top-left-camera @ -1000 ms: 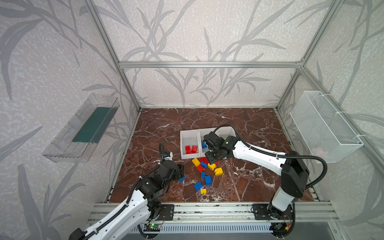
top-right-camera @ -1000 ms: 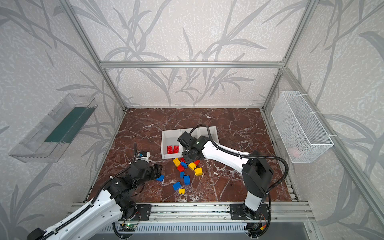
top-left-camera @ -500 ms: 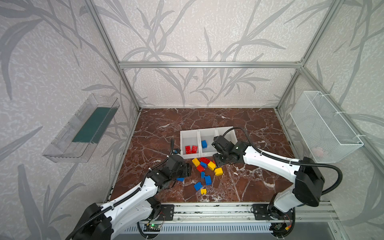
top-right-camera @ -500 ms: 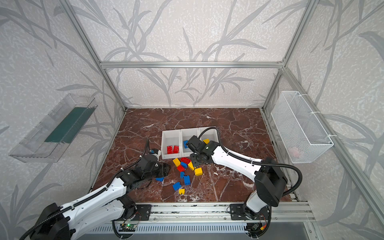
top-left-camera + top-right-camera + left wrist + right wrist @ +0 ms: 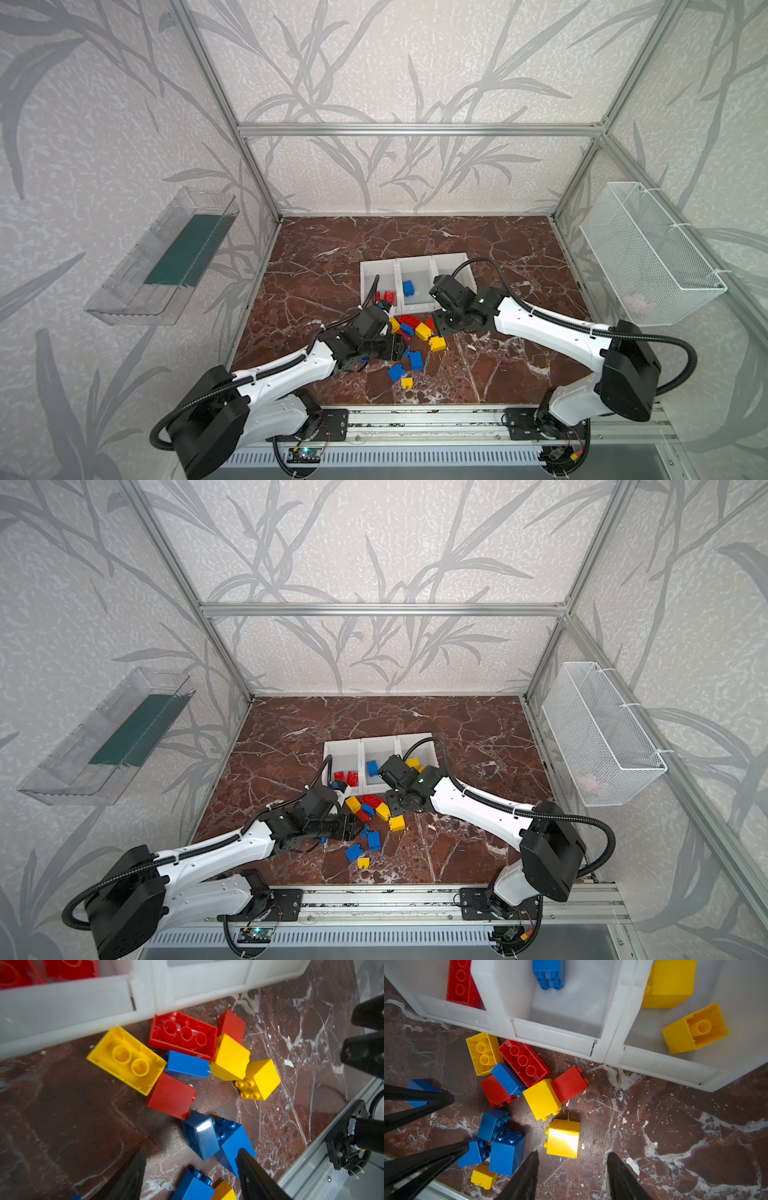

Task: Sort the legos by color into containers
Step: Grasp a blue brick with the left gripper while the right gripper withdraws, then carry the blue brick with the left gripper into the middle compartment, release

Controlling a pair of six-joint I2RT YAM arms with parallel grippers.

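The containers (image 5: pixel 397 274) (image 5: pixel 361 750) (image 5: pixel 554 1034) are three joined white bins: red legos (image 5: pixel 386 296) in the left one, a blue one (image 5: pixel 548 974) in the middle, two yellow ones (image 5: pixel 694 1028) in the right. Several loose legos (image 5: pixel 419 332) (image 5: pixel 382 811) (image 5: pixel 182 1032) lie piled on the floor before them. My left gripper (image 5: pixel 402 349) (image 5: pixel 191 1159) is open at the pile's left side, blue bricks (image 5: pixel 234 1142) lying between its fingers. My right gripper (image 5: pixel 440 326) (image 5: pixel 572 1159) is open, empty, just short of a yellow brick (image 5: pixel 562 1138).
Marble floor (image 5: pixel 498 365) with metal frame rails around it. A clear tray (image 5: pixel 166 257) hangs on the left wall and a white wire basket (image 5: pixel 648 253) on the right wall. A small yellow brick (image 5: pixel 407 382) lies nearest the front rail.
My left gripper has moved right, up to the pile. My right gripper has come back from over the bins to the floor in front of them.
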